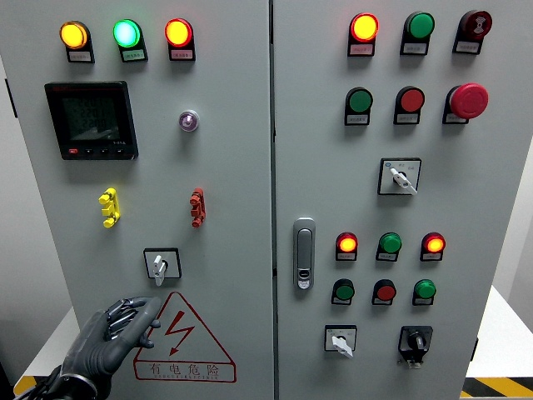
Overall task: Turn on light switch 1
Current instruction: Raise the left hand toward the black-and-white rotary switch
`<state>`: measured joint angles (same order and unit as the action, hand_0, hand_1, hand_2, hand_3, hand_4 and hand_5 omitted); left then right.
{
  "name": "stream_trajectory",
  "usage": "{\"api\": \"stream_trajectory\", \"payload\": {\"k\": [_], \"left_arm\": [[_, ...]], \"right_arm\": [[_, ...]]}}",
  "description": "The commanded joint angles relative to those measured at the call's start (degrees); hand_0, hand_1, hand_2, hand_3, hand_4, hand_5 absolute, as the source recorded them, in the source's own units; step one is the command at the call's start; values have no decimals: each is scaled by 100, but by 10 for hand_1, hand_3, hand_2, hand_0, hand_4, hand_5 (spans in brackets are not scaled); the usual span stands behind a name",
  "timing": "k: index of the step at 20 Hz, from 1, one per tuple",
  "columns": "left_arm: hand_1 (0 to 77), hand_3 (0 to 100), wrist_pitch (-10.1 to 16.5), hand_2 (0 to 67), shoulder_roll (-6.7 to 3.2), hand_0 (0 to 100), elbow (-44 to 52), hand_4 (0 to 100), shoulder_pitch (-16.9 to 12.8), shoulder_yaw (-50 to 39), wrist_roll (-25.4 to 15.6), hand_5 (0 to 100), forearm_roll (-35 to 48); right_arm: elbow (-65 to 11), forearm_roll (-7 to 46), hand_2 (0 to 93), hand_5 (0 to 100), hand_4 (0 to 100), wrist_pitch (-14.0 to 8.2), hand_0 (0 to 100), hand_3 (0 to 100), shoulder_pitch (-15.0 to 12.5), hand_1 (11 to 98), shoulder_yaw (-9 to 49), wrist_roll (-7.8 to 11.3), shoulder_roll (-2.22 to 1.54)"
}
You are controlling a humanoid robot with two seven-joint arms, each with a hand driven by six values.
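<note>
Our left robot hand (117, 332) hovers with fingers loosely curled, holding nothing, just below the rotary switch (160, 265) on the left cabinet door (233, 167). We should rise, pinch its small lever squarely and twist gently.

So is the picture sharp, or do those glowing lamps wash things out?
Head view: evenly lit and mostly sharp; the lit green lamp blooms nearly white at its centre, the small labels are too tiny to read, and the left hand looks slightly soft at the bottom edge.

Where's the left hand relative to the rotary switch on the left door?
In the head view, the left hand is at lower left, just below and left of the rotary switch, beside the red warning triangle.
</note>
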<state>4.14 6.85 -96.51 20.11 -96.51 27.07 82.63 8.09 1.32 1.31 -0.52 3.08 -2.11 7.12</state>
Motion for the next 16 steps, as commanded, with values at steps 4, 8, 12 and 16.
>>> {"api": "stream_trajectory", "payload": {"k": [4, 8, 12, 16], "left_arm": [[572, 707, -370, 396, 0, 0, 19, 890, 204, 18, 0, 595, 385], [582, 718, -528, 410, 0, 0, 27, 900, 309, 18, 9, 602, 639], [589, 735, -669, 423, 0, 0, 36, 909, 458, 27, 254, 604, 649], [596, 745, -678, 431, 9, 0, 45, 920, 494, 53, 281, 610, 640]], "right_arm": [[0, 0, 0, 104, 195, 1, 0, 199, 0, 195, 0, 0, 0], [0, 0, 0, 104, 195, 1, 0, 199, 0, 196, 0, 0, -8], [0, 0, 0, 105, 195, -8, 0, 199, 0, 200, 0, 0, 0], [0, 0, 0, 105, 195, 1, 0, 199, 0, 201, 0, 0, 0]]}}
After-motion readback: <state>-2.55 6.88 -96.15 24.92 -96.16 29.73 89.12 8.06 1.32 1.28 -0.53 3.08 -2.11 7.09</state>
